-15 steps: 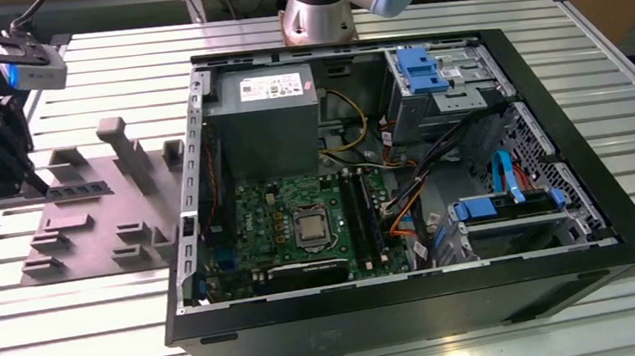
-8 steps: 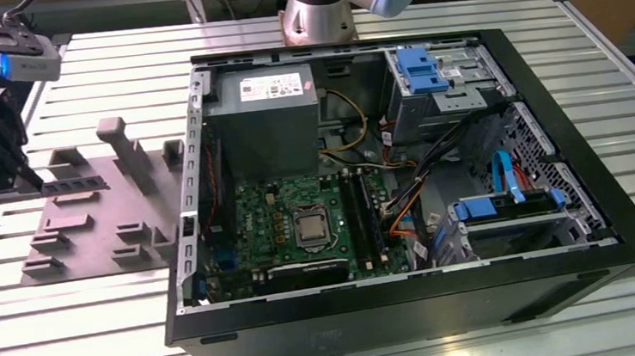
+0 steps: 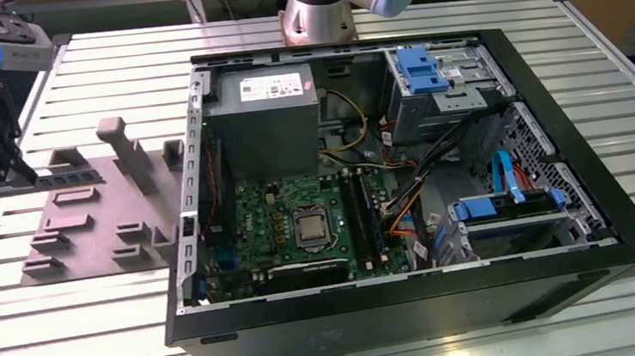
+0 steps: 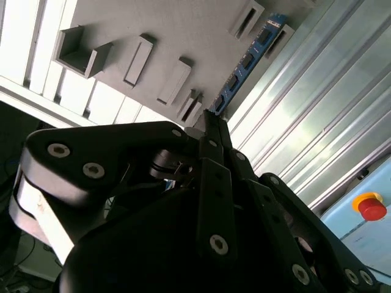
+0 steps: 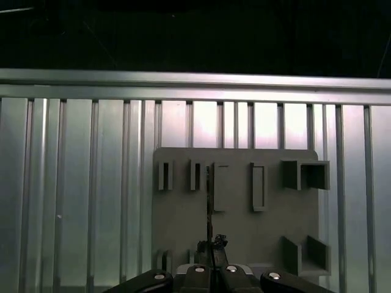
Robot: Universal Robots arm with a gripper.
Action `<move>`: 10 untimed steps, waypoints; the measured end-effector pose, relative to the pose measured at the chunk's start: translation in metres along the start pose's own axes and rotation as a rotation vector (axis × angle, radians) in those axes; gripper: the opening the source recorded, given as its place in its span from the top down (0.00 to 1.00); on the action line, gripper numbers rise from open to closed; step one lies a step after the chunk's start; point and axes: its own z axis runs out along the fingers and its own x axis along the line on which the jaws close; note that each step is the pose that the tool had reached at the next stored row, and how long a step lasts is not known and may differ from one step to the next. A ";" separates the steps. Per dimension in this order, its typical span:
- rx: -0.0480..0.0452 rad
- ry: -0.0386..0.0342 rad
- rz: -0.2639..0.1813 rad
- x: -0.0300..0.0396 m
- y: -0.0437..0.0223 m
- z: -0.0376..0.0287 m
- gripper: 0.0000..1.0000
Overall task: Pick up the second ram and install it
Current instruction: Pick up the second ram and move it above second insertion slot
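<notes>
Shows the gripper (image 4: 211,117) pinched shut on the middle of the second ram (image 4: 246,63), a blue stick with black chips. Holds it over the grey holder (image 3: 86,220) at the exterior view's left, beside the open computer case (image 3: 421,311). Cannot tell whether clear of the holder (edge-on, a thin dark line, in the first wrist view).
</notes>
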 end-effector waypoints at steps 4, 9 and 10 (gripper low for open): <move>-0.0002 -0.0007 0.000 -0.0003 0.0003 -0.0057 0.88; -0.0001 -0.0017 0.000 -0.0007 0.0006 -0.0128 0.88; 0.0000 -0.0019 0.000 -0.0008 0.0006 -0.0142 0.88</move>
